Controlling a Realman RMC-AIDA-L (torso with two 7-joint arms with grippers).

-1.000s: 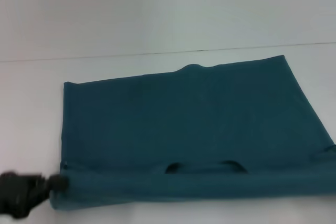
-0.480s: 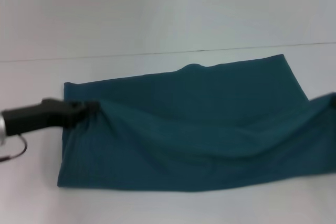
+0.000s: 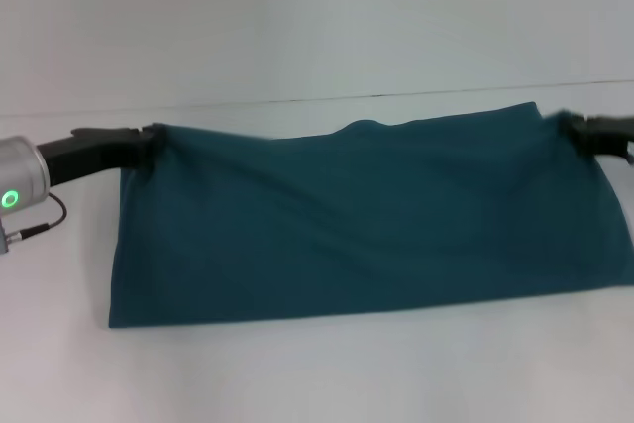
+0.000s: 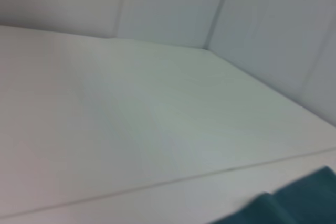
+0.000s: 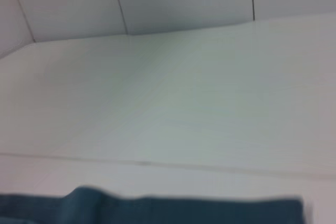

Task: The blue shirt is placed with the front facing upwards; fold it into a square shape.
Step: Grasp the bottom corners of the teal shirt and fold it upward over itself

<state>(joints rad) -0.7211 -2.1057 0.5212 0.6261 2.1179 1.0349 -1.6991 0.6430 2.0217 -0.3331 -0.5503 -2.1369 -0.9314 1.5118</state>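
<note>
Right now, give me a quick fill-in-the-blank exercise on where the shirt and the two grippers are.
1. The blue shirt lies on a ____ table.
2. The left gripper is at the shirt's far ____ corner.
3. The right gripper is at the shirt's far ____ corner.
4. The cloth that faces up is plain, and no ____ shows on it.

Missing words: white; left; right; lettering

- No lettering, label, brand or number can be read anywhere here.
- The blue shirt (image 3: 357, 220) shows only plain teal cloth, no print.
- The desk (image 3: 317, 373) carries no markings.
</note>
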